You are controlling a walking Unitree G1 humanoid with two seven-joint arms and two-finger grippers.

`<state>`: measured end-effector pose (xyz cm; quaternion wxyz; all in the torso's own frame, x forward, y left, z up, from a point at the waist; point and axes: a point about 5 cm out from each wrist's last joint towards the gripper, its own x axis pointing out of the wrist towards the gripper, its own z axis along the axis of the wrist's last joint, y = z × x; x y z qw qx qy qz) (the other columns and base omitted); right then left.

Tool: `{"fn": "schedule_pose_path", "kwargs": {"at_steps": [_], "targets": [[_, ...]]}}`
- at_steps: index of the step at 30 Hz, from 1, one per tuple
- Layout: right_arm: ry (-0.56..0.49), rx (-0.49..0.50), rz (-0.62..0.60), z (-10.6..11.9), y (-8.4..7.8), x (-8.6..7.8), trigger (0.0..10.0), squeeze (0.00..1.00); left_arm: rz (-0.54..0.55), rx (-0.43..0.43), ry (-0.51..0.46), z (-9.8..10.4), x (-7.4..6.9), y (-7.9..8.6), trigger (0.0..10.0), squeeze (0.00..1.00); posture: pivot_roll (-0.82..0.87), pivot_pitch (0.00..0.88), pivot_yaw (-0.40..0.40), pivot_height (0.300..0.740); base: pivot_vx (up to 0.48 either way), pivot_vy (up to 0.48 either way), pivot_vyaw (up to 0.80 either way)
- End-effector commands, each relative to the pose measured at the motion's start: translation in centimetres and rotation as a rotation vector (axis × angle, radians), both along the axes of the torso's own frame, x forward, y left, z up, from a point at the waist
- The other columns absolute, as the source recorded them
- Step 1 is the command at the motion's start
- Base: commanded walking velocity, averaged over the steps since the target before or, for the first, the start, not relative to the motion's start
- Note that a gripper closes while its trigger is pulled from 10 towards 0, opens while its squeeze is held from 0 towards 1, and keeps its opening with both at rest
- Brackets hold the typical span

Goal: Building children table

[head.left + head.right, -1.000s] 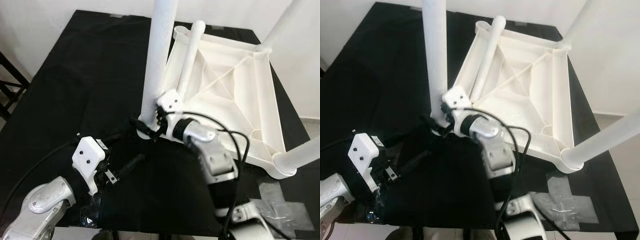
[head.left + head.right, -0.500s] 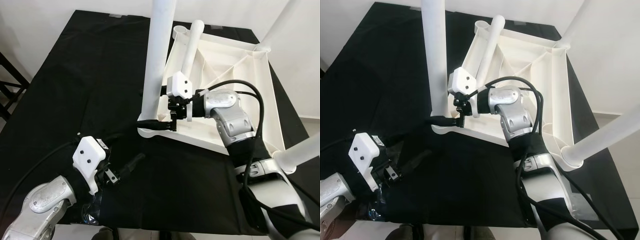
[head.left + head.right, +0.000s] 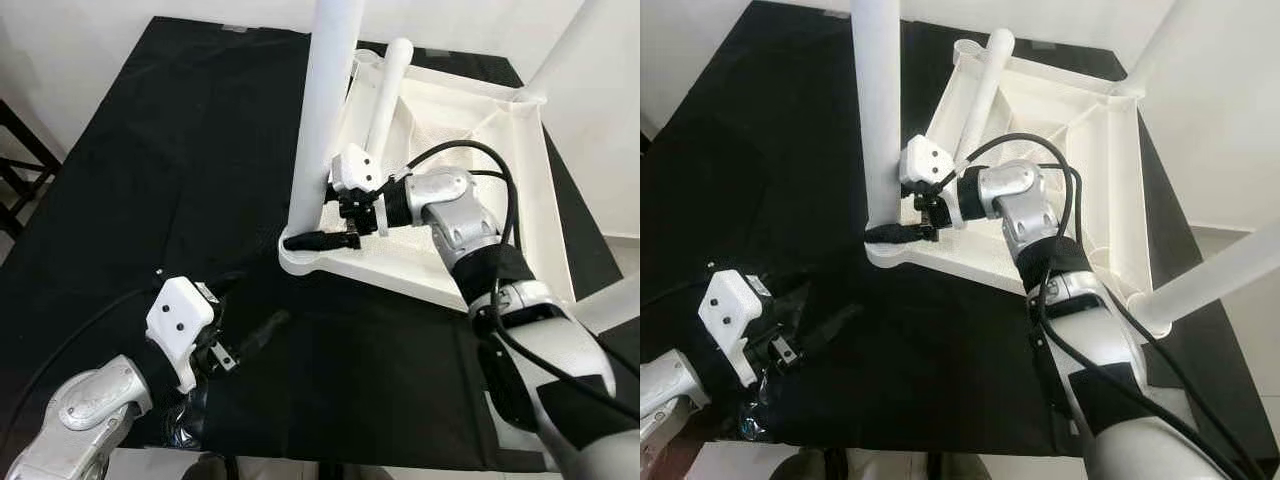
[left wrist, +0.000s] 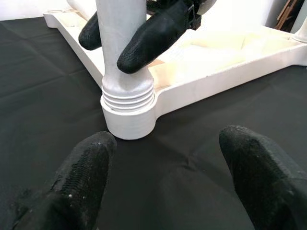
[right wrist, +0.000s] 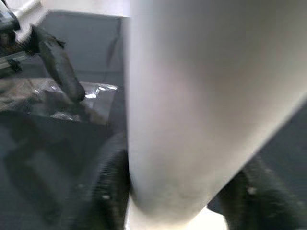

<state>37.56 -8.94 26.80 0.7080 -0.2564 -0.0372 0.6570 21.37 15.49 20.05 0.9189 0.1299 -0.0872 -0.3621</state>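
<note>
The white plastic children's table (image 3: 470,180) lies upside down on a black cloth. Its near-left leg (image 3: 325,110) stands upright in the corner socket (image 4: 127,98), with screw threads showing at its base. My right gripper (image 3: 305,232) reaches in from the right and is shut on this leg just above the socket, one black finger (image 4: 153,36) on each side. My left gripper (image 4: 170,182) sits low at the front left, open, pointing at the socket from a short distance. A loose leg (image 3: 385,95) lies inside the upturned top, leaning on its far-left corner.
Two more legs stand in the far-right (image 3: 560,50) and near-right (image 3: 615,305) corners. The black cloth (image 3: 180,150) spreads wide to the left of the table. A dark chair frame (image 3: 15,160) stands past the left edge. The cloth's front edge is close below my left arm.
My right arm has swung from the near side to reach across the upturned top from the right. Its gripper stays at the leg's base. The left gripper has hardly moved.
</note>
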Motion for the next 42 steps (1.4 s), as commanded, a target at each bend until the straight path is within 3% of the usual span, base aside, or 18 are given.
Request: {"fn": "schedule_pose_path", "kwargs": {"at_steps": [1,9,13,15,17,19,20,22,25,26,27,28,31,32,33,40,41,42], "targets": [[0.003,-0.018,0.007,-0.6,-0.3,0.0,0.0,0.00,-0.024,0.021,-0.008,0.1,-0.5,-0.3,10.0,0.00,0.16,0.252,-0.129,0.740,0.000,0.000,0.00],[0.042,0.072,-0.053,-1.6,-1.7,0.1,0.0,0.00,-0.045,0.067,-0.033,0.3,-0.6,-0.4,10.0,0.00,0.15,0.249,-0.132,0.740,0.000,0.000,0.00],[0.088,0.145,-0.168,-4.4,-2.6,-0.1,0.0,0.00,-0.058,0.156,-0.050,0.1,-0.9,-0.3,10.0,0.00,0.15,0.251,-0.135,0.740,0.000,0.000,0.00],[0.096,0.141,-0.300,-6.2,-2.3,-0.1,0.0,0.00,-0.059,0.173,-0.051,0.0,-0.9,-0.2,10.0,0.00,0.14,0.252,-0.141,0.740,0.000,0.000,0.00],[0.104,0.162,-0.834,-11.3,-1.0,-1.9,0.0,0.00,-0.058,0.169,-0.054,0.3,-0.9,0.1,10.0,0.00,0.14,0.265,-0.125,0.740,0.000,0.000,0.00],[0.104,0.162,-0.834,-11.3,-1.0,-1.9,0.0,0.00,-0.058,0.169,-0.054,0.3,-0.9,0.1,10.0,0.00,0.14,0.265,-0.125,0.740,0.000,0.000,0.00],[0.064,0.108,-0.851,-12.7,0.4,-4.2,0.0,0.00,-0.063,0.170,-0.051,0.3,-0.9,0.1,10.0,0.00,0.13,0.259,-0.117,0.740,0.000,0.000,0.00],[0.026,0.099,-0.842,-12.5,1.1,-5.0,0.0,0.00,-0.071,0.165,-0.051,0.3,-0.8,0.0,10.0,0.00,0.11,0.250,-0.113,0.740,0.000,0.000,0.00],[0.017,0.057,-0.744,-12.1,1.5,-4.5,0.0,0.00,-0.089,0.156,-0.053,0.1,-0.5,-0.5,10.0,0.00,0.12,0.248,-0.119,0.740,0.000,0.000,0.00],[0.019,0.050,-0.743,-11.9,1.4,-4.2,4.7,0.00,-0.092,0.156,-0.051,0.0,-0.6,-0.5,10.0,0.00,0.12,0.247,-0.121,0.740,0.000,0.000,0.00],[0.019,0.050,-0.743,-11.9,1.4,-4.2,4.7,0.00,-0.092,0.156,-0.051,0.0,-0.6,-0.5,10.0,0.00,0.12,0.247,-0.121,0.740,0.000,0.000,0.00],[0.018,0.049,-0.745,-11.5,1.3,-3.8,10.0,0.00,-0.092,0.156,-0.050,0.0,-0.6,-0.6,10.0,0.00,0.12,0.247,-0.120,0.740,0.000,0.000,0.00],[0.013,0.066,-0.731,-10.4,1.3,-3.0,10.0,0.00,-0.092,0.161,-0.051,0.0,-0.7,-0.4,10.0,0.00,0.13,0.245,-0.119,0.740,0.000,0.000,0.00],[0.025,0.094,-0.719,-9.5,1.2,-2.6,10.0,0.85,-0.091,0.164,-0.054,0.0,-0.7,-0.4,10.0,0.00,0.13,0.245,-0.117,0.740,0.000,0.000,0.00],[0.037,0.113,-0.705,-8.7,1.2,-2.3,10.0,1.00,-0.091,0.165,-0.055,0.0,-0.7,-0.4,10.0,0.00,0.13,0.244,-0.118,0.740,0.000,0.000,0.00],[0.002,0.199,-0.550,-5.2,1.3,-1.9,10.0,0.96,-0.097,0.164,-0.059,0.1,-0.7,-0.5,10.0,0.00,0.13,0.242,-0.118,0.740,0.000,0.000,0.00],[-0.018,0.203,-0.461,-4.2,1.2,-1.8,10.0,0.15,-0.100,0.162,-0.060,0.1,-0.6,-0.6,10.0,0.00,0.13,0.241,-0.119,0.740,0.000,0.000,0.00],[-0.048,0.195,-0.366,-3.4,1.0,-1.8,10.0,0.00,-0.103,0.161,-0.061,0.1,-0.6,-0.7,10.0,0.00,0.14,0.242,-0.122,0.740,0.000,0.000,0.00]]}}
